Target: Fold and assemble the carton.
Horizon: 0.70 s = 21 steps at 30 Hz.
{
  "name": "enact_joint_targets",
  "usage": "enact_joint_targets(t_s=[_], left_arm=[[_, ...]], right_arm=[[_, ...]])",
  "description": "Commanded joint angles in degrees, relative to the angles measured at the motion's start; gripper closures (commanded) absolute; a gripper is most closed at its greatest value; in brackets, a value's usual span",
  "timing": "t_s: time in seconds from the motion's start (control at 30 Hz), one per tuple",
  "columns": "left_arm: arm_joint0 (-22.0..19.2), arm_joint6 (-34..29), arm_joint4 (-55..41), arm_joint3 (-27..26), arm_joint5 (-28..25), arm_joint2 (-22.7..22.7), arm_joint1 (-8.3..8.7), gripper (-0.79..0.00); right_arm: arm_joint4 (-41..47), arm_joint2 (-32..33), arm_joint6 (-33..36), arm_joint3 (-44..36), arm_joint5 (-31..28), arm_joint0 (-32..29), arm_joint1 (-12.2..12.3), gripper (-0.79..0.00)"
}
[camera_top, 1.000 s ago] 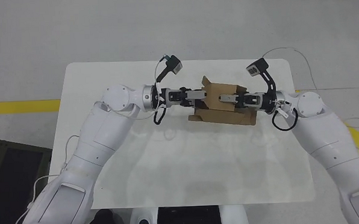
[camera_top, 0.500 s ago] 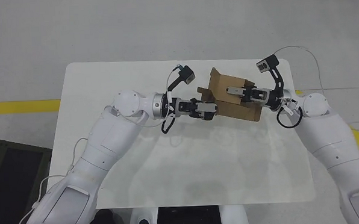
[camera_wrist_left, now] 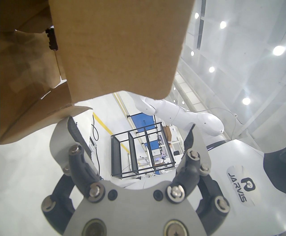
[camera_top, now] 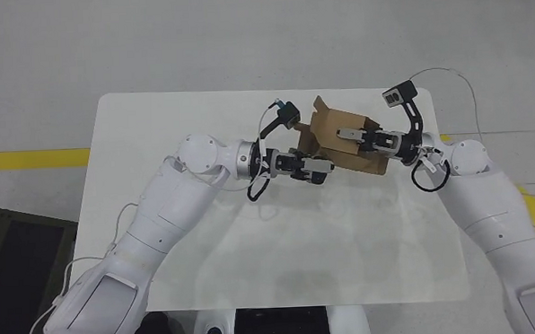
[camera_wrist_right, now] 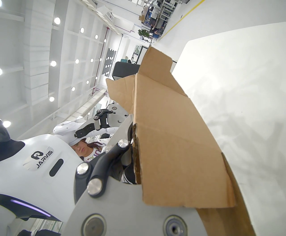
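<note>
1. Right hand (camera_top: 343,135) pinches one wall of the brown corrugated cardboard carton (camera_top: 330,124), over the white surface (camera_top: 253,248).
2. Left hand (camera_wrist_left: 131,123): spread, empty, beside a flap.
3. Risk: pushing the flap may twist the carton loose.

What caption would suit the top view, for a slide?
Two-armed robot: right gripper clamps the partly folded carton, open left gripper beside its flap, over a white table.
</note>
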Motion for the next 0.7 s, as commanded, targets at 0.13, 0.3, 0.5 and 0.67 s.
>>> enact_joint_targets(t_s=[0.13, 0.3, 0.5, 0.67], left_arm=[[-0.99, 0.44, 0.08, 1.15, -0.37, 0.29, -0.40, -0.785], [-1.64, 0.88, 0.22, 1.83, -0.89, 0.10, -0.60, -0.785], [-1.57, 0.56, 0.15, 1.78, -1.04, -0.09, -0.70, -0.785], [-1.21, 0.33, 0.33, 1.78, -0.85, -0.12, -0.74, -0.785]], right_arm=[[-0.34, -0.06, 0.36, -0.76, 0.36, -0.46, -0.41, 0.000], [-0.98, -0.10, 0.64, -1.38, 0.64, -0.73, -0.73, 0.000], [-1.42, -0.08, 0.82, -1.01, 0.82, -0.71, -1.14, 0.000], [-1.59, -0.13, 0.94, -0.67, 0.94, -0.51, -1.54, 0.000]])
